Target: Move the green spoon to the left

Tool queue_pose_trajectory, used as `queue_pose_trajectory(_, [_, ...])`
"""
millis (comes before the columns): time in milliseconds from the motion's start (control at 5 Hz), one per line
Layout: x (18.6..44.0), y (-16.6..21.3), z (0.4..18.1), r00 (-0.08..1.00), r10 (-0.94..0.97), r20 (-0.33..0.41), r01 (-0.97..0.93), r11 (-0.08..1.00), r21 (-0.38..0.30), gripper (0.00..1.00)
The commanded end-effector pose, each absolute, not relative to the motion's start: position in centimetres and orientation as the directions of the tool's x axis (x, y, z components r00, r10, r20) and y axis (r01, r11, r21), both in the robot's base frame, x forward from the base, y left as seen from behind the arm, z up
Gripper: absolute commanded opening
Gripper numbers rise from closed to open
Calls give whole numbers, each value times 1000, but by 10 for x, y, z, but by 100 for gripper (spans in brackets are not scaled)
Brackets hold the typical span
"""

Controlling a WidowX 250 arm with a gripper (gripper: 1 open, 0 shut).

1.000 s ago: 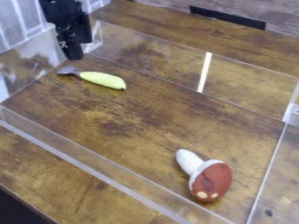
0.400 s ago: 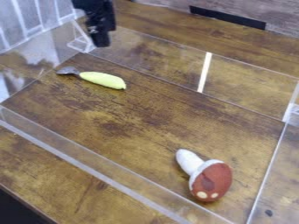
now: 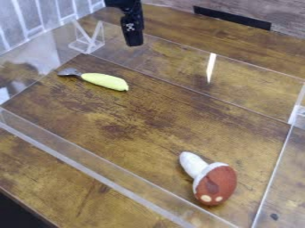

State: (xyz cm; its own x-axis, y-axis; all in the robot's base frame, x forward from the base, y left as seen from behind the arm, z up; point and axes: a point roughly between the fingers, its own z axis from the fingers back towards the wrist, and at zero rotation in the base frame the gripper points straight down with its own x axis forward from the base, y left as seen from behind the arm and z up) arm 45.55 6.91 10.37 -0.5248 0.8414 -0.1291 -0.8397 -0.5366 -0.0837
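Observation:
The green spoon [image 3: 102,80] lies flat on the wooden tabletop at the left, its yellow-green handle pointing right and its small silver bowl [image 3: 70,72] pointing left. My black gripper [image 3: 134,39] hangs at the top centre, pointing down, well above and to the right of the spoon. It is open and nothing sits between its fingers.
A toy mushroom [image 3: 210,177] with a brown-red cap and white stem lies at the lower right. Clear acrylic walls [image 3: 119,191] fence the wooden work area, with another clear panel edge [image 3: 210,69] near the centre right. A clear stand [image 3: 85,36] sits left of the gripper.
The gripper has travelled from just above the spoon's bowl at the far left up and to the right, away from the spoon. The spoon and mushroom have not moved.

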Motion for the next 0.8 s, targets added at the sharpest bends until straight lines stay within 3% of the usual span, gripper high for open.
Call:
queue_pose_trajectory(0, [462, 65, 132, -527, 834, -160, -823, -549, -147, 100])
queue_pose_trajectory(600, [459, 52, 133, -580, 799, -158, -792, -598, -124, 100])
